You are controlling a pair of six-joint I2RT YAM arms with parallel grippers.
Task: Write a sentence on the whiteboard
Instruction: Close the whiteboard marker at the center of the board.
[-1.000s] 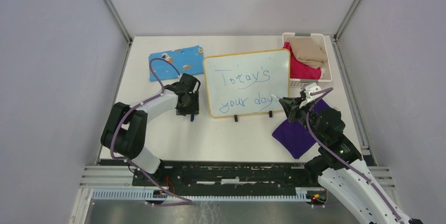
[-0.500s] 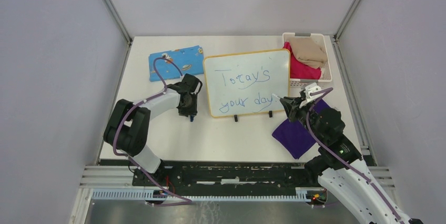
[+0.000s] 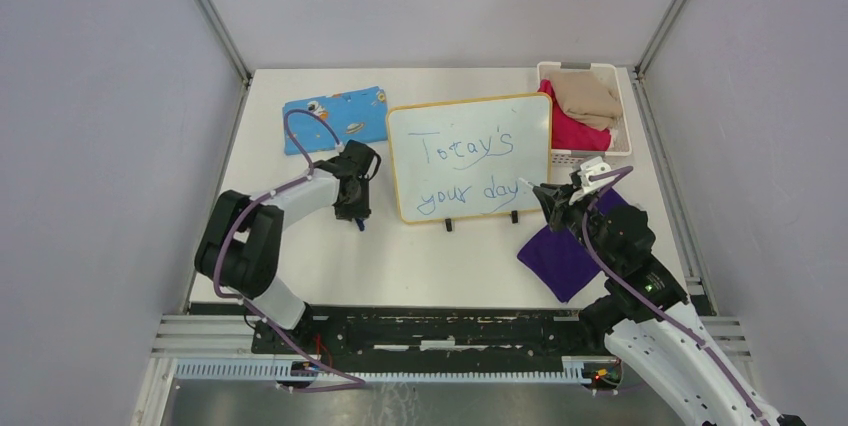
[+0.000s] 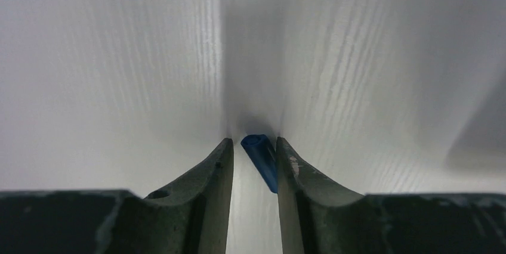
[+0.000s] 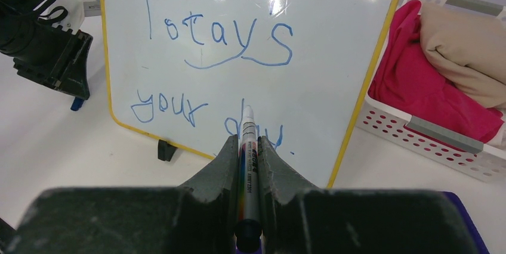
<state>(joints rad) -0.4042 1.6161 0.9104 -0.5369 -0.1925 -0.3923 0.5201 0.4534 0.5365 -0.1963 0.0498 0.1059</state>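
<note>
Whiteboard [image 3: 470,178] mid-table, sentence [image 3: 468,149] in blue across it; last word partly hidden behind marker [image 5: 249,132] in right wrist view. Right gripper [image 3: 534,193] at board's 5 o'clock corner, clamped on marker. Left gripper [image 3: 357,214] at board's 8 o'clock, narrowly apart around small blue piece [image 4: 262,157]: against one finger, gap to the other, lower end hidden.

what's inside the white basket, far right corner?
A pink cloth with a beige cloth lying on top of it, inside the white basket. Anything beneath the cloths, and the basket's floor, is covered.
</note>
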